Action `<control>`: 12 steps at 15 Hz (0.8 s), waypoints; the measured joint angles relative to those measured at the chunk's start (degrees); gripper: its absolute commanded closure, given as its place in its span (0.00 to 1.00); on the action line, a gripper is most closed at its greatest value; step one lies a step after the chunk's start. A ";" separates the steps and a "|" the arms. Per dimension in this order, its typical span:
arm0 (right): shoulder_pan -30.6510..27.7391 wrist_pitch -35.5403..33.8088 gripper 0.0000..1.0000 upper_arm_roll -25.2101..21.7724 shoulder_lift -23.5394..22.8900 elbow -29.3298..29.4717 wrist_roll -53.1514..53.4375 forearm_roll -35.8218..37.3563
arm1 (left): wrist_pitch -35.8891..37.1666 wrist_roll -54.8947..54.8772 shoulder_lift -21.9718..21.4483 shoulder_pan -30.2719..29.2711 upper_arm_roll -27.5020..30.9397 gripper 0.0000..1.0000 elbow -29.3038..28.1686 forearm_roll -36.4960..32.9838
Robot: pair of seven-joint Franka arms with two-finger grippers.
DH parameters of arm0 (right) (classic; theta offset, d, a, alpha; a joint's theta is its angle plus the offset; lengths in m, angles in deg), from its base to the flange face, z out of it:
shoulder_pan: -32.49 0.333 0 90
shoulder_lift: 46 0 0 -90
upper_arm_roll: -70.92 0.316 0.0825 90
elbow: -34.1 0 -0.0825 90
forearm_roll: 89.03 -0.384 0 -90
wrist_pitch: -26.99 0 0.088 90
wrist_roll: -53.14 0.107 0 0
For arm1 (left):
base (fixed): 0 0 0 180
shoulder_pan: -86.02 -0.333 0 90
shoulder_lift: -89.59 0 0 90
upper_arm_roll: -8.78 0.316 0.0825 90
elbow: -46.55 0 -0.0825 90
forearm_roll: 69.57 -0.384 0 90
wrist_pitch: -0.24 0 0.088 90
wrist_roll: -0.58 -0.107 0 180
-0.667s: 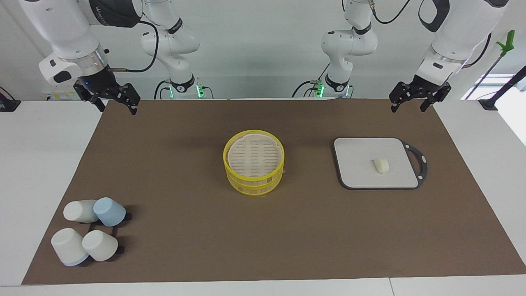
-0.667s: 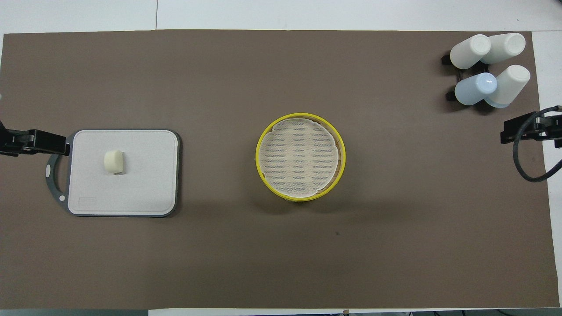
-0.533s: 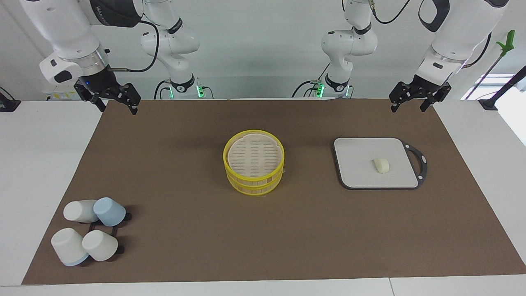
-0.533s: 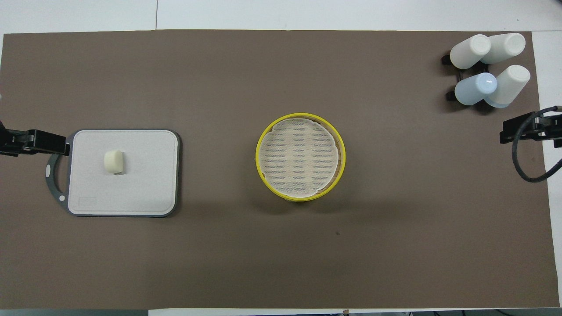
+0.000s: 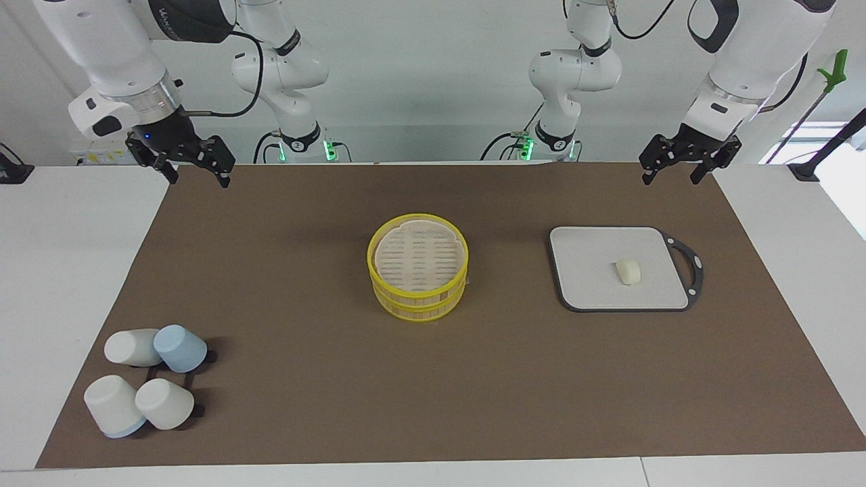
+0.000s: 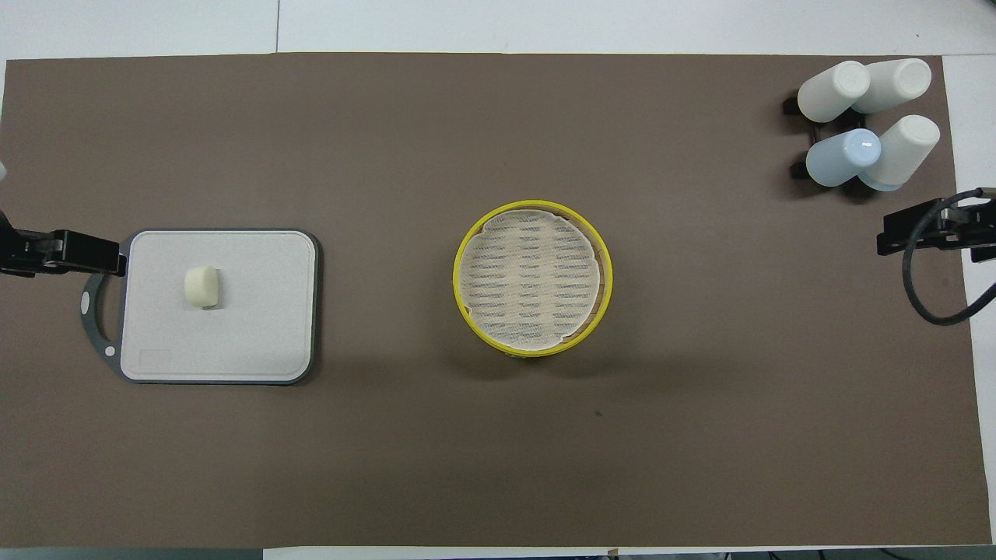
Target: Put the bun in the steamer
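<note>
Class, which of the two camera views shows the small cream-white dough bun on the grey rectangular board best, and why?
The overhead view: the small cream-white dough bun shows its whole top outline against the grey rectangular board, apart from every edge. The facing view shows the bun smaller and slanted, though it reveals its height.

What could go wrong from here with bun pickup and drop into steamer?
1. The bun is small, smooth and rounded, lying loose on the cutting board; closing jaws could squash it or roll it away.
2. The steamer has raised yellow rims, so a low carry might clip one and shift it.
3. The left gripper hangs over the mat's edge near the board, the likely picker; the right gripper is starting to move inward.
</note>
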 measured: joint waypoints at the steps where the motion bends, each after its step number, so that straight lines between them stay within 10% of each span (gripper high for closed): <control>1: 0.98 0.15 0.00 0.14 0.16 0.02 0.00 -0.08 | 0.00 0.00 0.00 0.00 0.02 0.00 0.00 0.00; 7: 11.45 7.74 0.00 0.81 -1.04 0.79 7.09 -0.32 | -0.06 0.00 -0.19 -0.09 0.18 0.00 -0.77 -0.01; 12: 23.03 8.49 0.00 1.13 -15.46 12.21 27.12 -0.28 | -9.15 0.00 -3.62 -0.94 0.88 0.00 -12.97 -0.05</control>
